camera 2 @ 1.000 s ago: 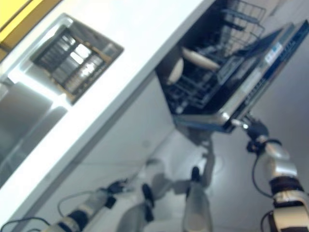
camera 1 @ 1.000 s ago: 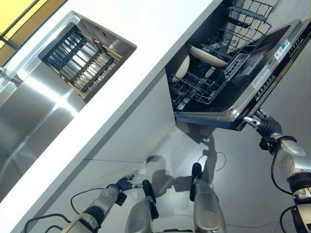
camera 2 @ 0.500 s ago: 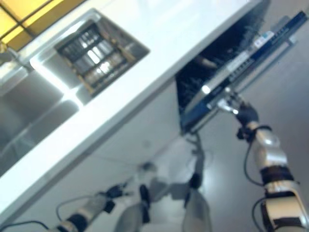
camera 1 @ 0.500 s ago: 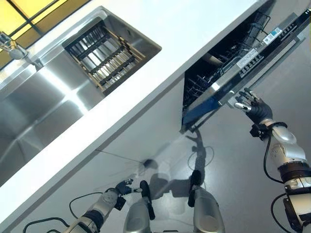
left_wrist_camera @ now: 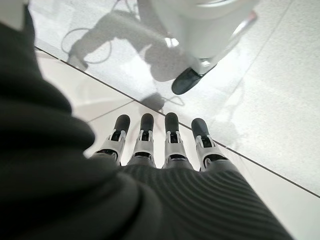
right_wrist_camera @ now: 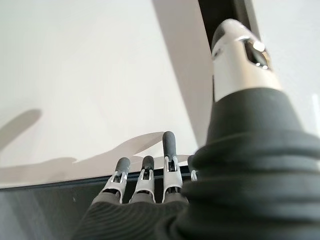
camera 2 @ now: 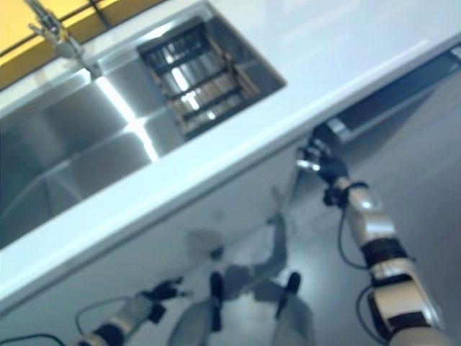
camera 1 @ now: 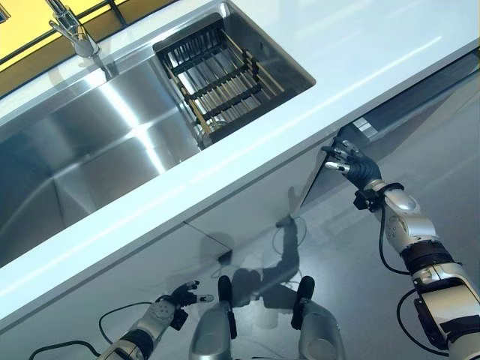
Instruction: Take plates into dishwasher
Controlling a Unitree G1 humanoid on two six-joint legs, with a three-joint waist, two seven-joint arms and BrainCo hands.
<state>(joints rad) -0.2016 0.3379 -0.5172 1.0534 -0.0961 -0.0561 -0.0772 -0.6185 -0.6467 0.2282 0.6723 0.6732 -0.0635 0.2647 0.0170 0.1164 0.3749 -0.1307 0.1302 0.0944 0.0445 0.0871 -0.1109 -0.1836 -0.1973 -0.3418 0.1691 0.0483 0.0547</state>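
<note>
White tabletop (camera 1: 247, 142) with sink (camera 1: 90, 150) overhangs the dishwasher door (camera 1: 311, 180), nearly closed, right hand (camera 1: 351, 163) with straight fingers on its top edge; plates not visible, presumably inside; left hand (camera 1: 174, 302) hangs low with relaxed fingers, farther off.

We see a glossy white worktop (camera 1: 360, 52), a brushed shiny steel sink (camera 1: 97, 142) and a smooth grey floor (camera 1: 360, 300)
</note>
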